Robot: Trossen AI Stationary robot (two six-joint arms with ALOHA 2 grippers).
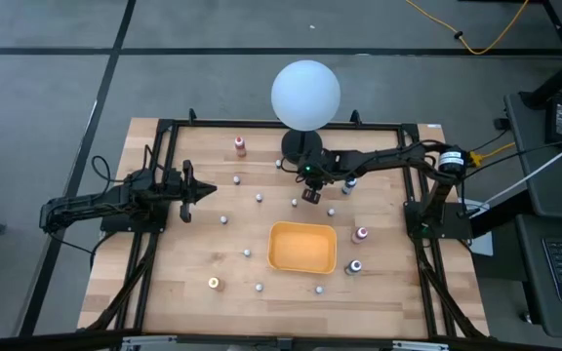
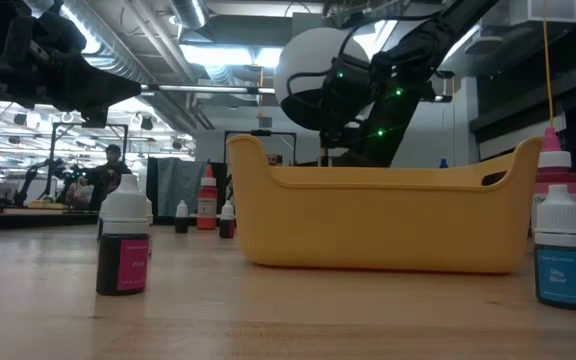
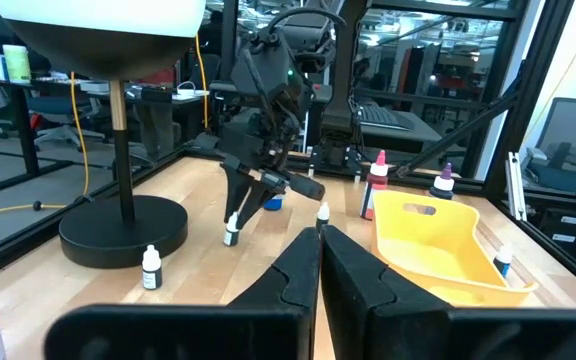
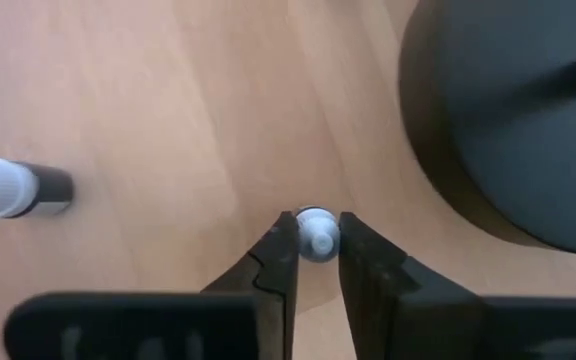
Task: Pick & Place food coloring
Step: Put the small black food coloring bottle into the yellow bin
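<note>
While small plastic food-coloring bottles with pale conical caps stand scattered over the light wooden slatted bench [image 1: 164,292], one of them sits right between the fingers of the right end effector [image 4: 316,240]: the right wrist view looks straight down on its round whitish cap [image 4: 315,234], with a dark finger tip pressed close against each side, so the end effector is closed on that bottle just beside the round black lamp base [image 4: 513,120]. Seen from overhead, this end effector hangs near the far middle of the bench, just beyond the smooth yellow plastic tray [image 1: 302,248] with rounded corners. Other bottles lie around: a red one [image 1: 240,147] at the far left of the lamp, a pink-labelled one [image 2: 124,249] and a blue-labelled one [image 2: 564,248] near the tray's front, an orange one [image 1: 214,283] near left. A matte white globe lamp [image 1: 305,94] tops the base. The left end effector [image 3: 319,240] waits at the left side of the bench, its dark fingers pressed together with nothing between them.
</note>
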